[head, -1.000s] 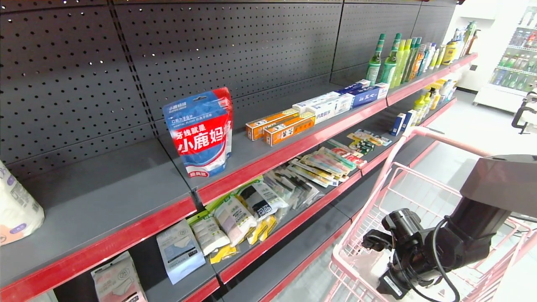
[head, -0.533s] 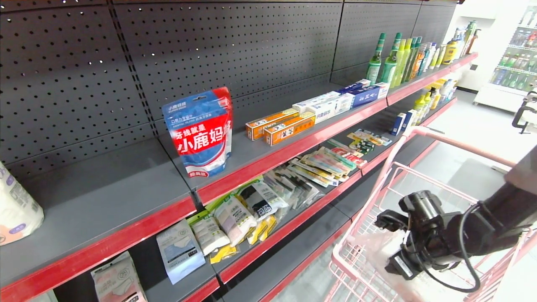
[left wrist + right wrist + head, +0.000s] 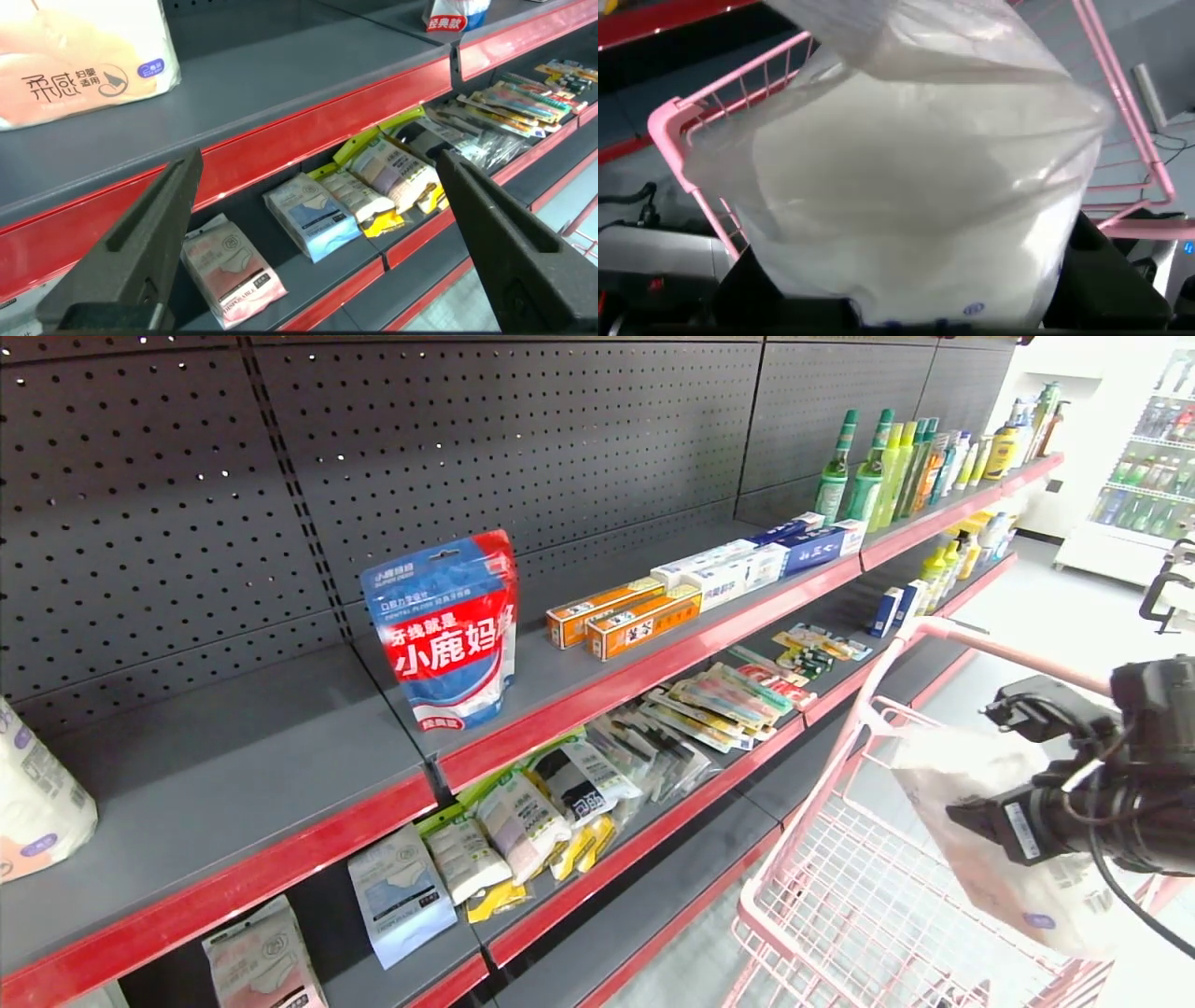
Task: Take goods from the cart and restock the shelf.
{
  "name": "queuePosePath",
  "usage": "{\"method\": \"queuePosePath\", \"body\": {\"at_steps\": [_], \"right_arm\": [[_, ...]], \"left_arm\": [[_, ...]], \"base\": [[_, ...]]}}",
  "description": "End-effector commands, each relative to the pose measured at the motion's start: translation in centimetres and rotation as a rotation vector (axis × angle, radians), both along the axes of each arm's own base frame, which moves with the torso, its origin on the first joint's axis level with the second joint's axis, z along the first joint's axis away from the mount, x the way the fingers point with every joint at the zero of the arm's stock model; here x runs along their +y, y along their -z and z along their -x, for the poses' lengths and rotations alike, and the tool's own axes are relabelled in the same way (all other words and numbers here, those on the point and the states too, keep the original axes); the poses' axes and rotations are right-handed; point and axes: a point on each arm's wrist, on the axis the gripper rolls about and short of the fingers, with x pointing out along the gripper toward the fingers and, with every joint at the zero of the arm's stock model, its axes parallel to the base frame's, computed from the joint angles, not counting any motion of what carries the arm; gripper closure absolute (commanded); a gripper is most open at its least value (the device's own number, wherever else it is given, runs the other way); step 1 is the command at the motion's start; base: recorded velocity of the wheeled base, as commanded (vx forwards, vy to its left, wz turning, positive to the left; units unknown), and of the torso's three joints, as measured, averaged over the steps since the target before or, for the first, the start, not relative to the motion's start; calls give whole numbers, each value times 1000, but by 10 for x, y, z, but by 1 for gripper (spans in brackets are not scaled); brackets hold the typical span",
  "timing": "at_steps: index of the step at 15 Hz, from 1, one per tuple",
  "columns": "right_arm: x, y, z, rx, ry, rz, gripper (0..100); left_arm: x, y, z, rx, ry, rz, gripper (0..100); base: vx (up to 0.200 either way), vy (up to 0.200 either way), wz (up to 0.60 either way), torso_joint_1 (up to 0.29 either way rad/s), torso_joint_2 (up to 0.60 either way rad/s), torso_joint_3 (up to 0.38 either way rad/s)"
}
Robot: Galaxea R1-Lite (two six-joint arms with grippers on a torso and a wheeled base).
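Observation:
My right gripper (image 3: 1013, 767) is shut on a white plastic-wrapped pack (image 3: 976, 840) and holds it above the pink cart (image 3: 876, 683), at the right. In the right wrist view the pack (image 3: 915, 187) hangs between the dark fingers (image 3: 752, 289), with the cart's rim (image 3: 682, 117) below it. My left gripper (image 3: 318, 252) is open with nothing in it, in front of the lower shelves. A similar white paper pack (image 3: 37, 793) stands at the left end of the grey shelf (image 3: 233, 756); the left wrist view shows this paper pack (image 3: 84, 56) too.
A blue and red pouch (image 3: 448, 625) stands mid-shelf, with orange boxes (image 3: 635, 616) and white and blue boxes (image 3: 747, 565) further right. Bare shelf lies between the paper pack and the pouch. Packets (image 3: 523, 821) fill the shelf below. Green bottles (image 3: 878, 462) stand far right.
My right arm has risen out of the cart and moved to the right, lifting the white pack clear of the basket. The shelf goods are unmoved.

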Motion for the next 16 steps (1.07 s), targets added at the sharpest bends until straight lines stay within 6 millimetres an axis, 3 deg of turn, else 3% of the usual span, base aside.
{"method": "queuePosePath", "body": {"at_steps": [1,7,11,16], "right_arm": [[-4,-32,47,-162,25,11,100],[-13,-39,109,-298,79,18,100],[-12,-23,141,-334,69,44,100],[-12,-27,144,-360,37,95,100]], "left_arm": [[0,0,0,0,0,0,0],[0,0,0,0,0,0,0],[0,0,0,0,0,0,0],[0,0,0,0,-2,0,0]], "base": [[0,0,0,0,0,0],[0,0,0,0,0,0],[0,0,0,84,-198,-115],[0,0,0,166,-381,-213]]}}
